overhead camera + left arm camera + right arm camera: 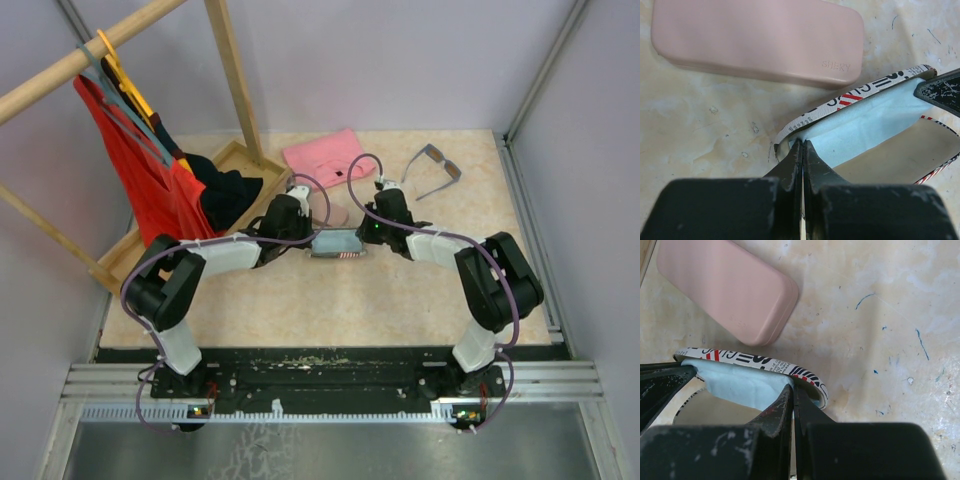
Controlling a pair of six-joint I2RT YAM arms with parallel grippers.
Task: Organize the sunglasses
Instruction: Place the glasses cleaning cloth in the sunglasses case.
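Note:
The grey-blue sunglasses (437, 168) lie unfolded at the far right of the table, away from both arms. The flag-patterned case (337, 245) lies open at the middle, with a light blue cloth (865, 125) inside it. My left gripper (313, 240) is shut, its tips (802, 145) pressed in at the case's left end beside the printed rim (860, 91). My right gripper (362, 240) is shut too, its tips (792, 390) at the opposite end against the cloth (740, 382). Whether either pinches the cloth or the rim does not show.
A closed pink case (755, 40) lies just beyond the flag-patterned one, also seen from the right wrist as the pink case (725, 287). A wooden tray (135, 250) with a post (235, 80) and a hanging red garment (130, 170) fills the far left.

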